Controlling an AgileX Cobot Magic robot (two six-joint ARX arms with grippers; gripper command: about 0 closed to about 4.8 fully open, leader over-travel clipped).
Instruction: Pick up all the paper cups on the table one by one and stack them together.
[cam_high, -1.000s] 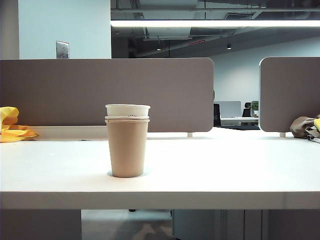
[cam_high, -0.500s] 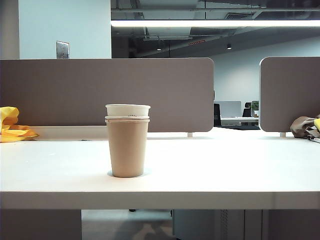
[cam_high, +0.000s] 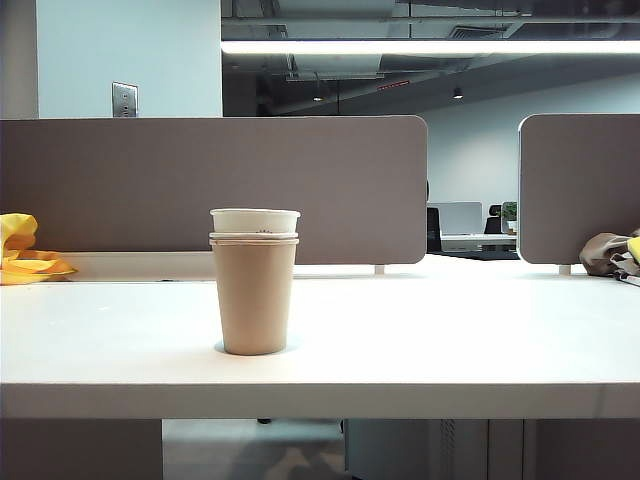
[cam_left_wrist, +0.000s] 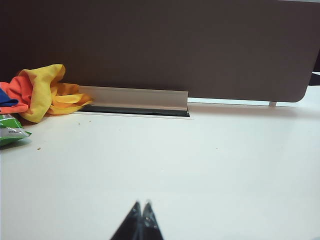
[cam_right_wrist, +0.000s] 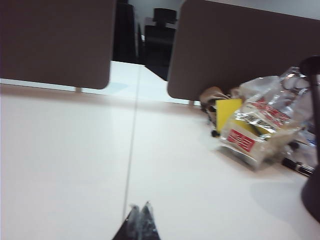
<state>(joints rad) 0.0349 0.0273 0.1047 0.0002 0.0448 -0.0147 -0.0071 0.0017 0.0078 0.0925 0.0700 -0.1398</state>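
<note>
Paper cups (cam_high: 254, 285) stood as one upright stack on the white counter (cam_high: 450, 340), left of centre in the exterior view and near the front edge. Outermost was the taller brown kraft cup (cam_high: 254, 298), base flat on the counter; a white cup (cam_high: 255, 221) sat nested inside it, its rim and a short band of wall standing above the brown rim. A thin second rim line showed between the two, though whether that marked a third cup could not be told. Neither arm appeared in the exterior view. Left gripper (cam_left_wrist: 140, 206) seen only in the left wrist view: dark fingertips pressed together, nothing between them, poised well above bare counter. Ahead of it, a crumpled yellow and orange cloth (cam_left_wrist: 46, 92) lay against the foot of the grey partition (cam_left_wrist: 160, 47), with a green packet (cam_left_wrist: 11, 131) just beside the cloth. Right gripper (cam_right_wrist: 140, 207) seen only in the right wrist view: tips likewise pressed together and holding nothing, over bare counter beside a seam line. Off to its side, near a second partition panel (cam_right_wrist: 235, 52), lay a clear plastic bag (cam_right_wrist: 260, 125) with red and white labels, a yellow item tucked against it. That view was slightly blurred.
</note>
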